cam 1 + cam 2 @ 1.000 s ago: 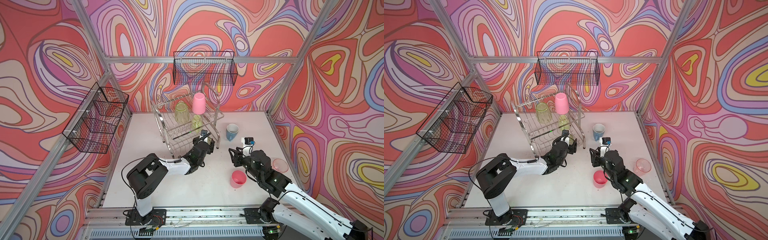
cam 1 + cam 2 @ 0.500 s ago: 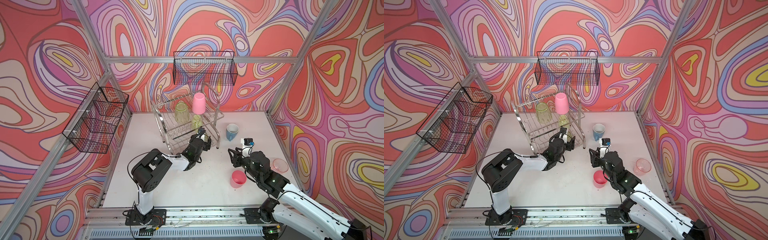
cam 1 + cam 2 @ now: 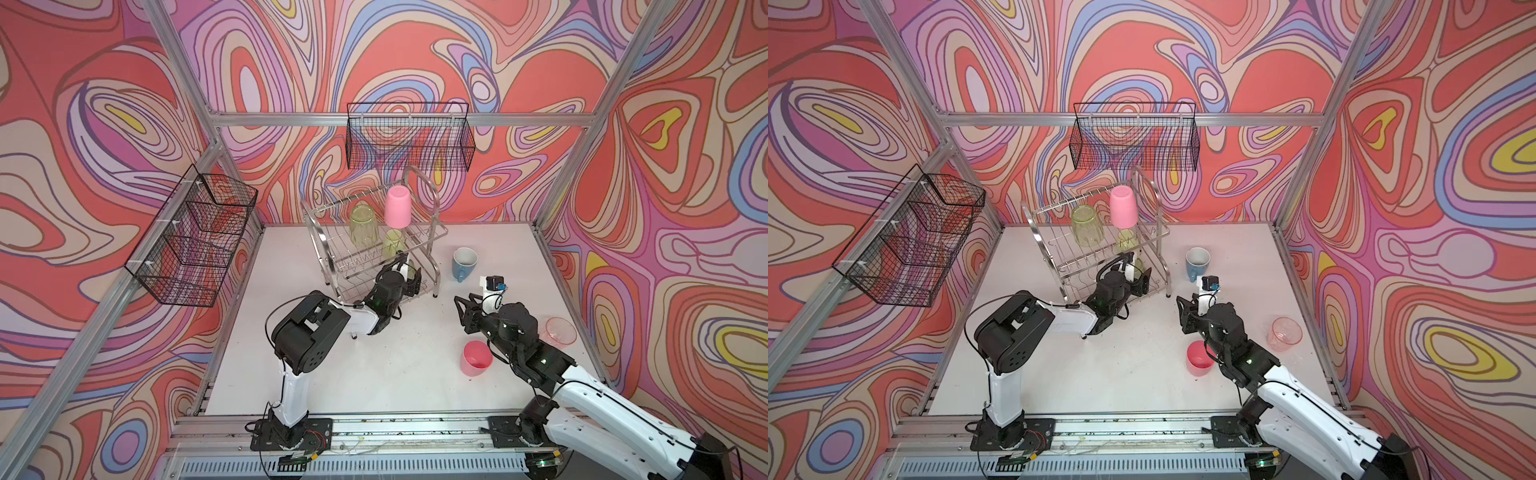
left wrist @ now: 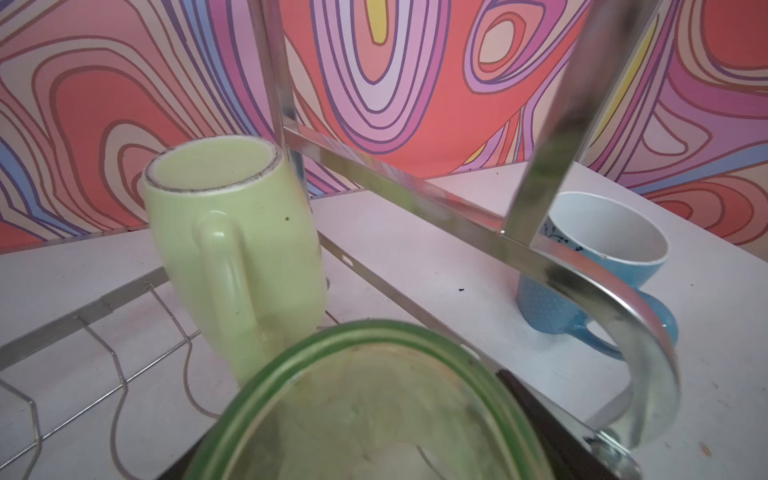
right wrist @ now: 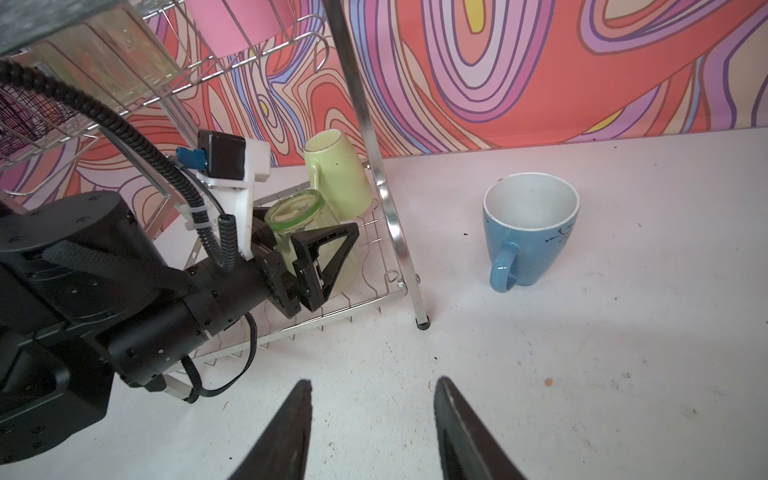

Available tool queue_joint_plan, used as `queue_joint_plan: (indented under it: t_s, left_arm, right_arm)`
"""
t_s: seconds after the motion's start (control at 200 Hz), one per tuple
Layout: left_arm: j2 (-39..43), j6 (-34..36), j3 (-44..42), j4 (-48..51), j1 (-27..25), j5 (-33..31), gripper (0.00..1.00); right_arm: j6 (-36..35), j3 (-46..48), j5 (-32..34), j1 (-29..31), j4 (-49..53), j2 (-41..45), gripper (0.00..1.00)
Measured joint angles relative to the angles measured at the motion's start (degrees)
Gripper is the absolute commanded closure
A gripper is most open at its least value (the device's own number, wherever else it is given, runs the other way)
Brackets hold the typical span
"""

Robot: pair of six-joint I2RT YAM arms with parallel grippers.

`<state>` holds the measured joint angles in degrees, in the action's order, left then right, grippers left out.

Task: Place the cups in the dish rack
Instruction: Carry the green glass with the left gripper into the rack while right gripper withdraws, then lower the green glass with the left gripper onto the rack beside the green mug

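The left arm (image 3: 361,321) has pushed deeper into the lower tier of the dish rack (image 5: 365,124), its left hand (image 5: 311,232) pinching a clear green cup (image 5: 297,208) upside down beside the pale-green mug (image 5: 338,174), likely so it drains, while the right hand (image 5: 374,382) waits spread and empty.

Silver two-tier wire dish rack (image 5: 360,108): polished metal, mirror-glossy. Pale-green handled mug (image 4: 232,249): glossy glazed ceramic, rough unglazed foot ring. Clear green tumbler (image 5: 291,208): smooth, translucent; glass or plastic, can't tell. Blue white-lined mug (image 5: 528,245): glossy glaze. White worktop (image 5: 582,374): matt, speckled.
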<state>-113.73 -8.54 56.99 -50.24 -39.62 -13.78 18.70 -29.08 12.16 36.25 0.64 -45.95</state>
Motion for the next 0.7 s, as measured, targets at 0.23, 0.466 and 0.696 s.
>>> queue_joint_plan:
  t_s: [0.23, 0.466, 0.696]
  left_arm:
    - [-2.6, 0.1, 2.2, -0.6, 1.5, 1.9, 0.31]
    - [-3.9, 0.8, 3.7, -1.1, 1.7, 2.7, 0.29]
    - [-4.6, 1.0, 4.1, -1.5, 1.9, 3.1, 0.22]
  right_arm:
    - [-0.2, 1.1, 0.0, 0.0, -1.5, -0.7, 0.51]
    - [-0.6, 2.1, -0.2, 0.0, -3.8, -1.2, 0.51]
    - [-1.1, 2.4, -0.2, 0.0, -5.1, -1.8, 0.51]
